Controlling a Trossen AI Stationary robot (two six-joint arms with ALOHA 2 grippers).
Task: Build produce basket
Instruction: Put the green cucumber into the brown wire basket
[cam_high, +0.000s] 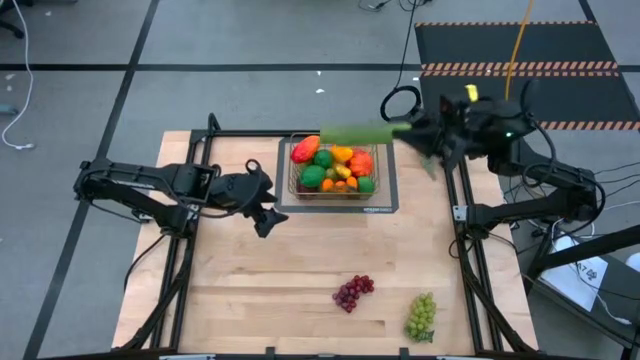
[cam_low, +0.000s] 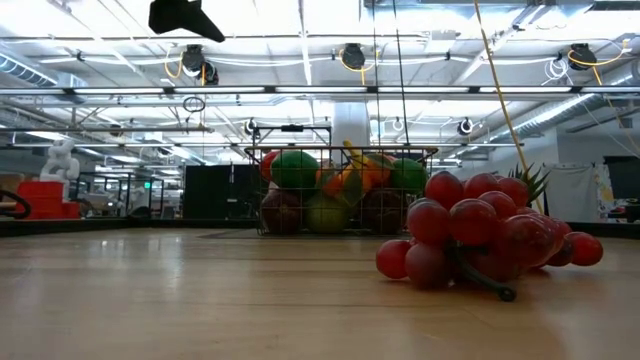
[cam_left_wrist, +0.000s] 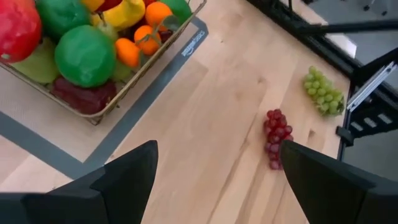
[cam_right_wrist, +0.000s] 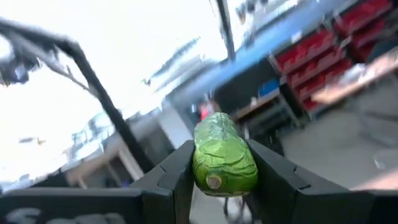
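The wire basket (cam_high: 335, 196) stands on a grey mat (cam_high: 385, 206) at the table's far middle, filled with produce: red, green, orange and yellow pieces. My right gripper (cam_high: 412, 131) is raised beside the basket's far right corner, shut on a green cucumber (cam_high: 358, 133) that reaches out over the basket's far rim. My left gripper (cam_high: 266, 216) hovers open to the left of the basket, nothing between its fingers (cam_left_wrist: 127, 180). Purple grapes (cam_high: 352, 291) and green grapes (cam_high: 421, 315) lie on the wood near the front right. My right gripper pinches the cucumber (cam_right_wrist: 224, 155) between its two fingers (cam_right_wrist: 177, 177), at the end nearest the wrist (cam_right_wrist: 214, 182). The fingers come from the table's right and lie along the cucumber. It sticks out past the fingertips toward the table's left, lifted clear above the basket.
Bare wood lies between the basket (cam_left_wrist: 155, 56) and the grapes; the purple grapes (cam_left_wrist: 275, 138) and the green grapes (cam_left_wrist: 323, 92) lie ahead of my left gripper. Black frame rails (cam_high: 470, 250) run along both table sides. In the low view the purple grapes (cam_low: 480, 235) lie close in front.
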